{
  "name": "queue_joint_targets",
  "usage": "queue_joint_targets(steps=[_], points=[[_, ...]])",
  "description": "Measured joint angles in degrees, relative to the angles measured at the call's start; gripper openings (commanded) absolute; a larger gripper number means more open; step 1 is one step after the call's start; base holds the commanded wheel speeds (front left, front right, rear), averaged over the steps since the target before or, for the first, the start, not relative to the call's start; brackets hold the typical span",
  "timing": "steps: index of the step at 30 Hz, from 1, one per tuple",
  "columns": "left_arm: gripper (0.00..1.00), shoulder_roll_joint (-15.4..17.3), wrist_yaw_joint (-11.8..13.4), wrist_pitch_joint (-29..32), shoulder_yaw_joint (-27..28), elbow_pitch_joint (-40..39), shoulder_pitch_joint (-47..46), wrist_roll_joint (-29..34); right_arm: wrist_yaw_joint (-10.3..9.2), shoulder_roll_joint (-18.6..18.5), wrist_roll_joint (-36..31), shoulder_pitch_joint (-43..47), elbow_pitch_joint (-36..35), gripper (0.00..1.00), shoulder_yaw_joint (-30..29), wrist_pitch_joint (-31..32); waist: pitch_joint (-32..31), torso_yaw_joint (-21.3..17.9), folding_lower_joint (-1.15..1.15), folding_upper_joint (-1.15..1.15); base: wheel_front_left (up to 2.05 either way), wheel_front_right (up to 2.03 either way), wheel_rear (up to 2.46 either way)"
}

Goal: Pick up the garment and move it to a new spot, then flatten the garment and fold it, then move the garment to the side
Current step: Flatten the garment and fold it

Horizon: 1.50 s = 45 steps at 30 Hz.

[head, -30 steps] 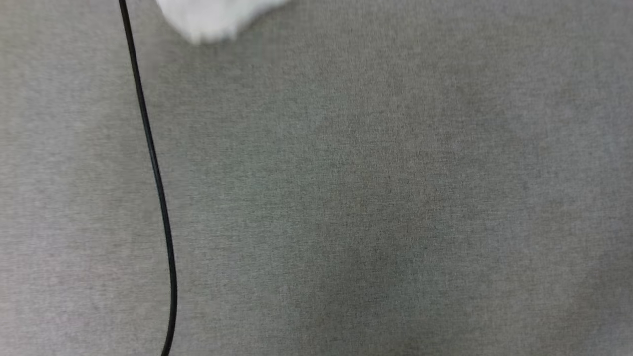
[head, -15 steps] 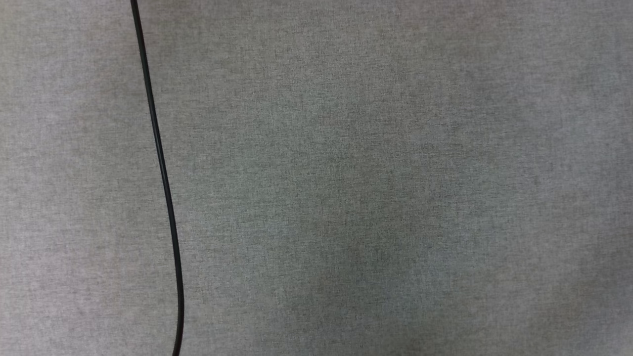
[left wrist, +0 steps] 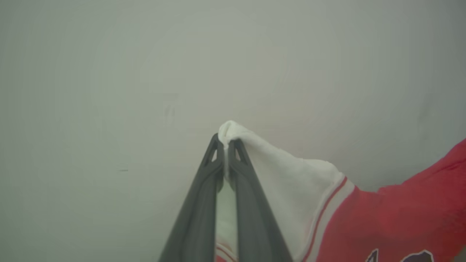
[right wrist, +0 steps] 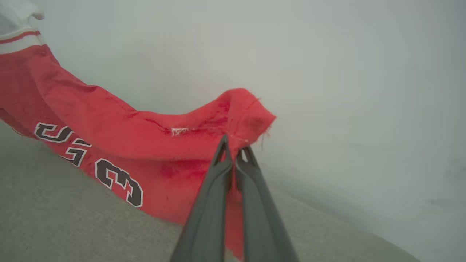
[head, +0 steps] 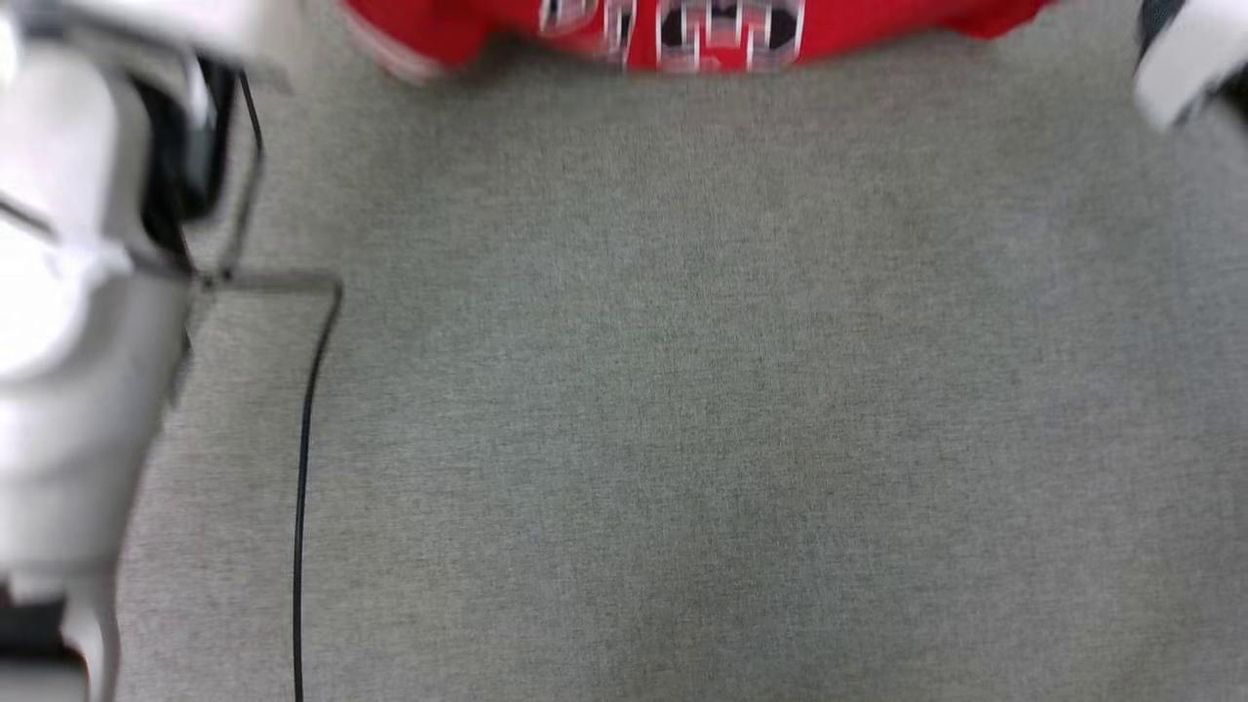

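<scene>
The red short-sleeved T-shirt of soft cloth (right wrist: 120,134) hangs stretched between the two claws. In the left wrist view the left claw (left wrist: 225,142), with two long dark fingers, is pinched tight on the tip of the shirt's white sleeve (left wrist: 284,174) in the middle of the frame. A bit of white cloth pokes out above the fingertips. The sleeve runs down to the lower right, past a red-and-white striped band (left wrist: 329,203), to the red body in the lower right corner. In the right wrist view the right claw (right wrist: 233,152) is squeezed shut on a red corner of the shirt near the middle of the frame. A tiny tuft of white thread (right wrist: 179,130) sits just left of the fingertips. The red cloth sags away to the upper left, with big black letters edged in white (right wrist: 120,182) on it. Its lower edge is near the flat grey woven desk (right wrist: 54,218); I cannot tell if it touches. In the blurry head view the shirt is a red strip along the top edge. A pale robot arm (head: 78,341) is on the left side, a pale arm part (head: 1180,68) is in the upper right corner, and a thin black cable (head: 300,507) runs down the lower left.
</scene>
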Motion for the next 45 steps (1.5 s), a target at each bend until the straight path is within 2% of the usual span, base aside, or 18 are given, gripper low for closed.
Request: queue_joint_targets(steps=[14,18,26,34,40,45], points=[[0.0,4.4,6.6,2.1,0.6,-13.7,38.7,-7.1,0.0,-5.2,6.6,24.2,-7.2,0.0,5.9,0.4,-10.7,1.0,-0.01,0.0,0.0,0.0,0.0],[0.0,5.0,8.7,2.9,0.9,-17.0,47.1,-9.0,0.01,-6.9,7.7,30.6,-8.7,0.0,6.4,0.3,-14.3,1.5,-0.01,0.0,0.0,0.0,0.0],[0.0,4.9,11.3,5.1,0.2,-21.0,61.7,-13.4,0.01,-9.5,8.3,42.9,-12.7,0.0,5.0,0.8,-20.8,2.3,-0.02,0.0,0.0,0.0,0.0],[0.0,4.6,12.1,9.4,-0.2,-22.8,73.0,-19.9,0.01,-11.0,7.3,55.1,-16.5,0.0,1.4,2.5,-25.4,2.4,-0.02,0.0,0.0,0.0,0.0],[0.0,6.8,11.6,15.7,-1.7,-25.6,80.3,-24.4,0.01,-11.2,7.3,65.0,-20.2,0.0,-3.3,5.7,-27.9,2.3,-0.02,0.0,0.0,0.0,0.0],[0.0,8.1,10.9,19.5,-3.1,-27.8,82.7,-26.3,0.01,-11.3,6.6,72.1,-22.8,0.0,-7.9,8.2,-28.1,2.7,-0.01,0.0,0.0,0.0,0.0]])
